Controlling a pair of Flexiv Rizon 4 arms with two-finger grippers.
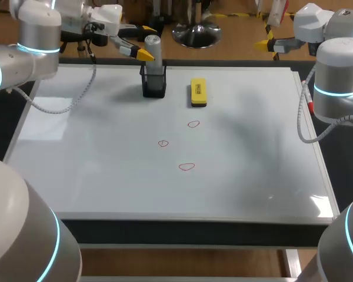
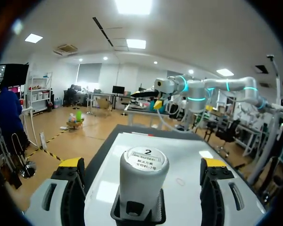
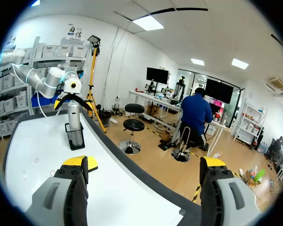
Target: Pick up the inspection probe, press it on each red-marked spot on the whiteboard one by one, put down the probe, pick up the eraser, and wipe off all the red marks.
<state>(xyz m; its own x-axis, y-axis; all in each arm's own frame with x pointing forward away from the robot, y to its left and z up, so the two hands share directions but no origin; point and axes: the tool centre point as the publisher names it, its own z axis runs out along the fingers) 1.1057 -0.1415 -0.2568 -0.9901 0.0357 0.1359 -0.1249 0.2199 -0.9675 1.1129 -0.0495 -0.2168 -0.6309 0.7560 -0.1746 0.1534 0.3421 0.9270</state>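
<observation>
Inspection probe (image 1: 153, 47) upright in its holder, bracketed but not yet gripped.

The whiteboard (image 1: 106, 176) is seen covering the worktop. At its far edge the left pincer (image 2: 143, 162) is held wide, one finger on each side of the probe, with no contact shown. The right pincer (image 3: 146, 162) is spread wide and empty beyond the far right corner. The black holder (image 1: 154, 87) is placed near the middle of the far edge, and the yellow eraser (image 1: 198, 93) is laid just beside it, untouched. Three red marks (image 1: 187, 167) are drawn near the board's middle. No step is judged done: grasping, pressing, setting down and wiping are all left.
</observation>
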